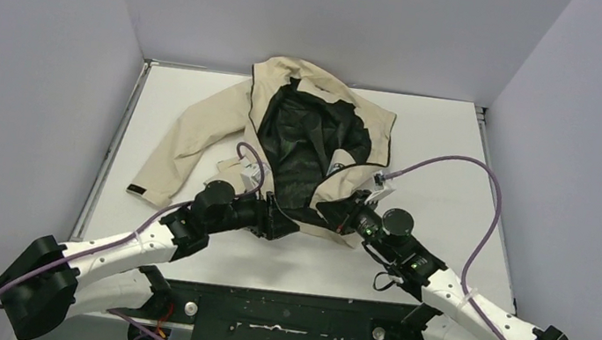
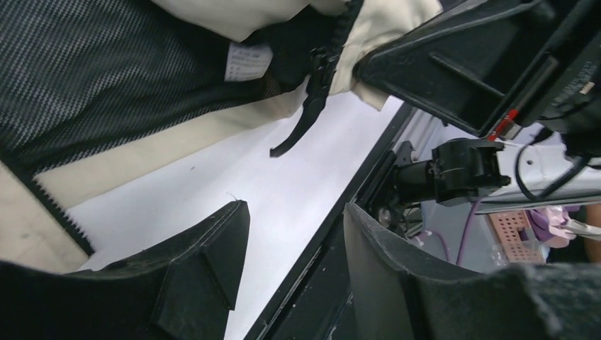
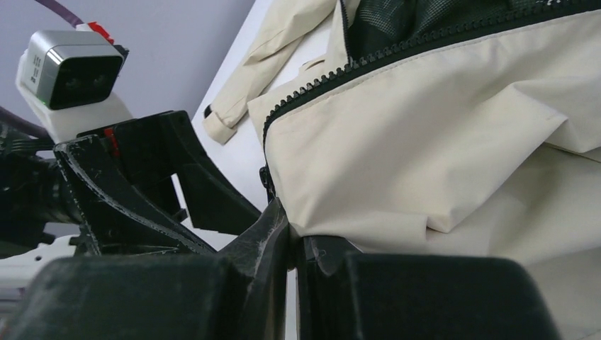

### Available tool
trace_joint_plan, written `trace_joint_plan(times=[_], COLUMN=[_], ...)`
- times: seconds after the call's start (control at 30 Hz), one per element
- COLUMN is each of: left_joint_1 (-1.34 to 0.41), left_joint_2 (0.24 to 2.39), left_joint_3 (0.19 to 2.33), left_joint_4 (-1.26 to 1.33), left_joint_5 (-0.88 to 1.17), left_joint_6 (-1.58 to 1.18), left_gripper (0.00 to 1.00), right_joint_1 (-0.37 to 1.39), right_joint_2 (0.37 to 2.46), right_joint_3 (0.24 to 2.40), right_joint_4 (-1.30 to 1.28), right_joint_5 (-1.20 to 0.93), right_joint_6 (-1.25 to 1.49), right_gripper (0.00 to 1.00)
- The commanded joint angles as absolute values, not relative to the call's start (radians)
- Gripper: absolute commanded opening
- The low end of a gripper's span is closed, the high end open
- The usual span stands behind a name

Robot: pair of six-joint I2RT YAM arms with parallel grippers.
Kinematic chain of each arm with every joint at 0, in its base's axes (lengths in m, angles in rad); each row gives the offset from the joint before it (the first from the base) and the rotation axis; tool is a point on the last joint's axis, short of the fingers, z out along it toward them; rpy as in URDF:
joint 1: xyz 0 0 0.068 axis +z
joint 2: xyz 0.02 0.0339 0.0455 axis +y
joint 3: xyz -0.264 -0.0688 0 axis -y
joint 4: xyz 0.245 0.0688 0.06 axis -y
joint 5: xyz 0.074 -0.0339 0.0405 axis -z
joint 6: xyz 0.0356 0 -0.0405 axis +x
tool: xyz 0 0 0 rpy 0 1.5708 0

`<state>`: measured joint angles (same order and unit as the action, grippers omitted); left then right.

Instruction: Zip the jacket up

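Lying spread on the white table (image 1: 460,148), toward the far middle, your jacket (image 1: 311,136) is wide open down the front. You can see the black mesh lining (image 2: 92,71) between the two beige panels. One sleeve (image 1: 187,132) runs out to the near left and ends in a cuff with a little black tab (image 1: 137,191). The hem is on the near side, right where both arms reach it.

The zipper teeth (image 3: 340,71) run along the edge of the right panel, not joined to anything. The zipper pull (image 2: 305,117) dangles off the bottom of that edge, hanging toward the table. There's a small white label (image 2: 248,60) on the lining just beside it.

Your right gripper (image 3: 290,230) is pinched closed on the bottom corner of that right panel, with beige fabric caught at its tips. Your left gripper (image 2: 296,212) sits on the near side of the pull. Its jaws have a clear gap between them, and there's nothing in it but bare table.
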<state>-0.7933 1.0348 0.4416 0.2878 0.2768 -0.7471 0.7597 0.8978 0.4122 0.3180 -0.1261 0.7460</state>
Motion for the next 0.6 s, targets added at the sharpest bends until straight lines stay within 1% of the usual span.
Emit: trace_joint_plan(times=[0.0,0.33,0.57], left_joint_1=[-0.799,-0.799,-0.799], left_joint_2=[1.042,1.094,1.087], left_joint_3=[0.419,0.398,0.385], left_joint_4=[0.554,0.692,0.715], left_joint_5=[0.348,0.379,0.377], left_joint_6=[-0.759,-0.743,-0.744], left_gripper=[0.53,0.55,0.55], right_joint_1=[0.736,0.724,0.721], right_joint_2=[0.858,0.857,0.835], right_joint_3=[0.405,0.385,0.379], right_joint_4=[0.471,0.536,0.558], right_joint_5=[-0.275,-0.412,-0.437], right_joint_6=[0.787,0.828,0.841], right_gripper=[0.0,0.0,0.0])
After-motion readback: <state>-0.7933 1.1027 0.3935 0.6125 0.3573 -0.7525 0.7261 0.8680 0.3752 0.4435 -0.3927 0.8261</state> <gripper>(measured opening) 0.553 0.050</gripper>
